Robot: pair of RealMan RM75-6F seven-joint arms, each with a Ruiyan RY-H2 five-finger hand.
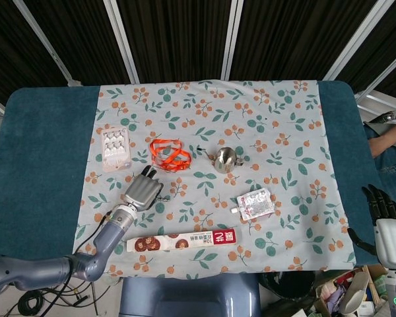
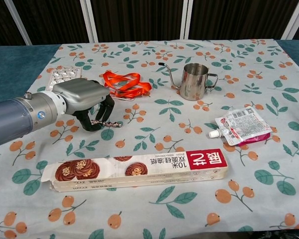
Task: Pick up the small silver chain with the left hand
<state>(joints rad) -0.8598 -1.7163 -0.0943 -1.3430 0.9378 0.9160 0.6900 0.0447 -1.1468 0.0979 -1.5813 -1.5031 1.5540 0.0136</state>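
Chain, small, silver (image 2: 107, 122): lies on the floral cloth (image 2: 189, 149) at the near left, partly under my left hand (image 2: 84, 102), its free end trailing right onto the fabric. In the head view it is too small to make out beside the hand (image 1: 142, 190).

Left hand: fingers (image 2: 105, 110) curled down around the chain's left portion, thumb below; a pinch appears formed, though I cannot tell how many links are truly caught. The chain does not look clear of the cloth yet.

Right hand (image 1: 383, 206): at the far right edge, off the table, holding nothing, fingers apart.

Neighbours: orange lanyard (image 2: 123, 83) just beyond my fingers; blister pack (image 2: 61, 74) to the far left; steel pitcher (image 2: 193, 81) well to the right; biscuit box (image 2: 139, 171) nearer the front; sauce pouch (image 2: 241, 125) at the right.

Risks, as judged: thin links may slide out between fingertips on lifting, since the grip covers only one end; the trailing end may snag the cloth; drifting farther could hook the lanyard.
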